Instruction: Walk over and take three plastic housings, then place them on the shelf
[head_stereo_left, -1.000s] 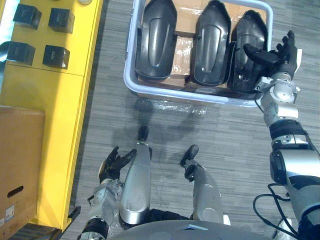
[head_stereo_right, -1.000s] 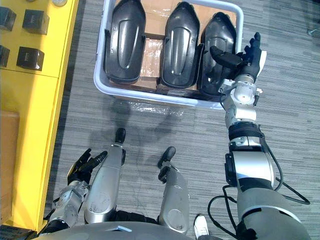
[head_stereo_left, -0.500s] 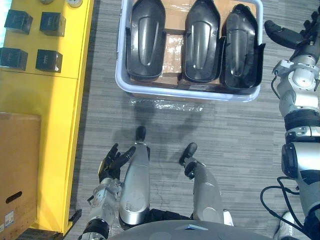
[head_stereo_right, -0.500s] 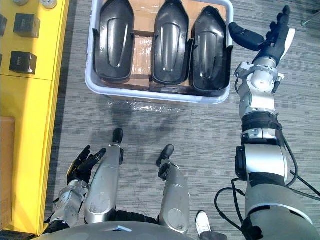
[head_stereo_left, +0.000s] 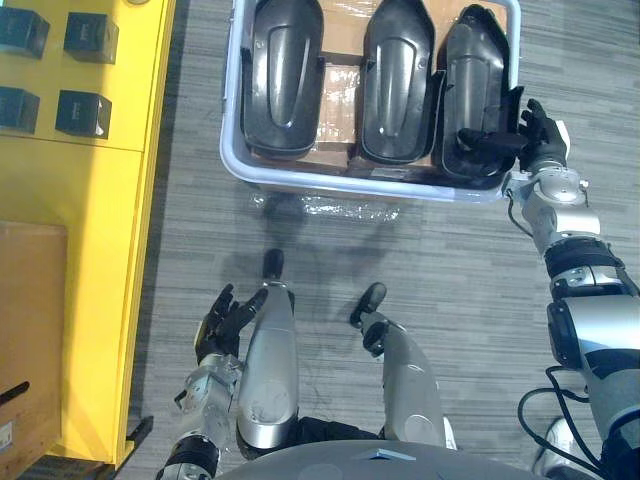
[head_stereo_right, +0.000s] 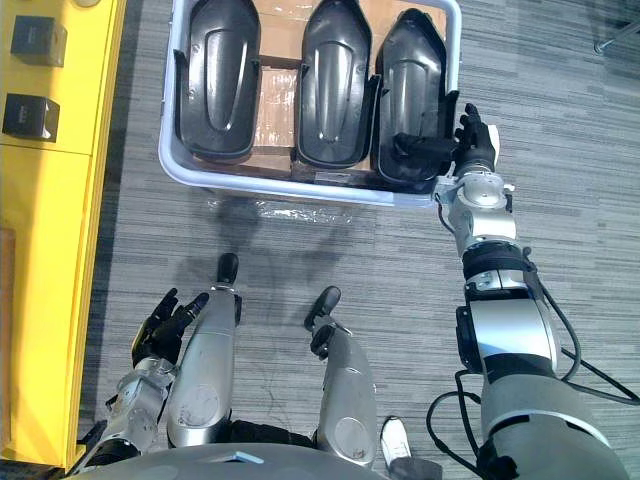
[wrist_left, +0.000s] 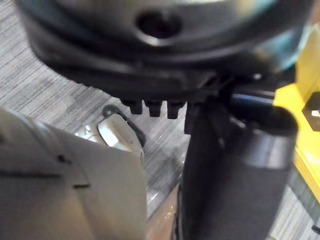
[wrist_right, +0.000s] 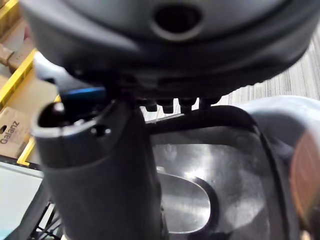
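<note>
My right hand (head_stereo_left: 537, 142) is open beside the rightmost housing (head_stereo_left: 474, 70) in the white bin (head_stereo_left: 330, 185), with the thumb over its near end, gripping nothing. The housing lies lengthwise away from me. My left hand (head_stereo_left: 222, 325) hangs relaxed, well apart.

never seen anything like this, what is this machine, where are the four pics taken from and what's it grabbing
This is a two-legged humanoid robot looking down at the floor. The two wide pictures come from a pair of cameras in its head. The two close ones come from cameras on its wrists, each looking along that arm's own dark hand. On the floor ahead stands a white tub holding three black plastic housings side by side. The right hand reaches to the rightmost housing, with its thumb laid across it and its fingers straight, so nothing is gripped yet. The left hand hangs open low at its side. To the robot's left is a yellow shelf with small black boxes on it.
</note>
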